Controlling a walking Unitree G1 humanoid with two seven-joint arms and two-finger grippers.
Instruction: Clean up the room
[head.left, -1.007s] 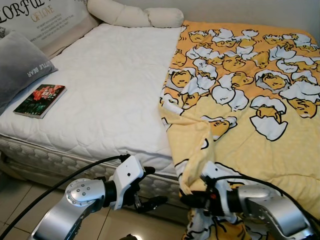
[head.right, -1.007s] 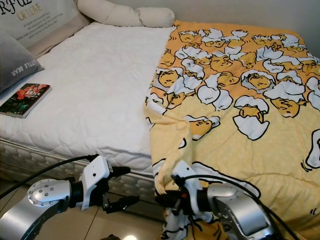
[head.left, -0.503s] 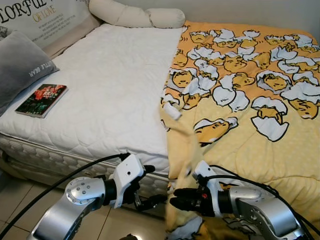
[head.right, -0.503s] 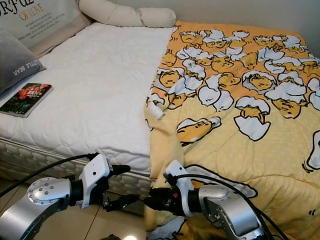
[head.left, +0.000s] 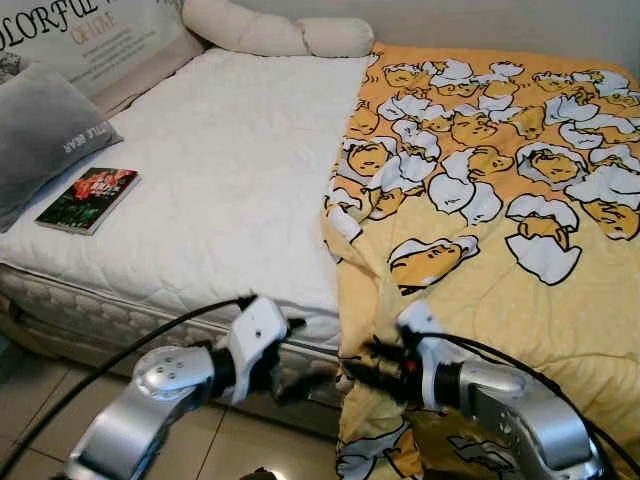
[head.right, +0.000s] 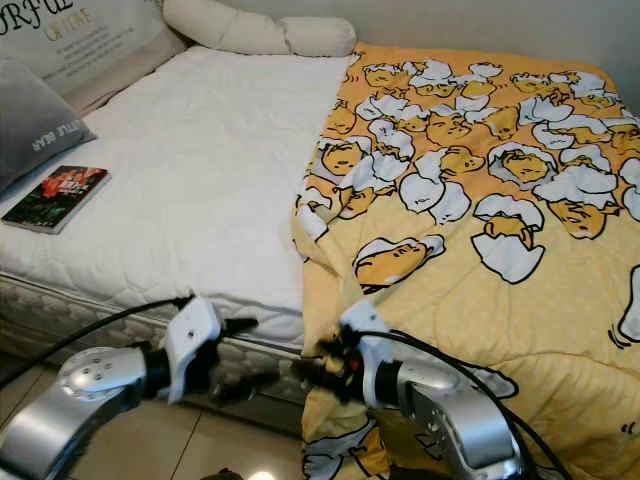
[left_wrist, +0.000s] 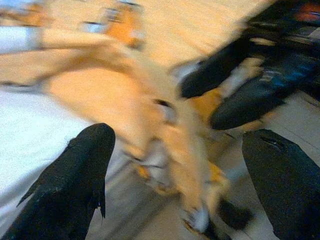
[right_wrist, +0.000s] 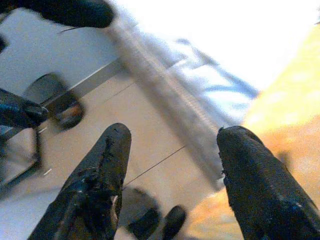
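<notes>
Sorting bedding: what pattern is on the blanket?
Yellow blanket with cartoon eggs, clearest in left eye view.

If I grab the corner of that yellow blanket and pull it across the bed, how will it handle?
Probably floppy: the blanket wrinkles and drapes over the edge of the mattress, so it should fold and trail, not slide flat. It looks padded and covers much of the bed, so likely bulky to drag. Both grippers, left and right, are open beside its hanging edge.

Two silver metal arms fill the lower frame, each with a white wrist housing and black cable looping over it. The left tool (head.left: 305, 372) and right tool (head.left: 362, 372) each carry two long, black, matte, tapered fingers (right_wrist: 102, 172).
</notes>
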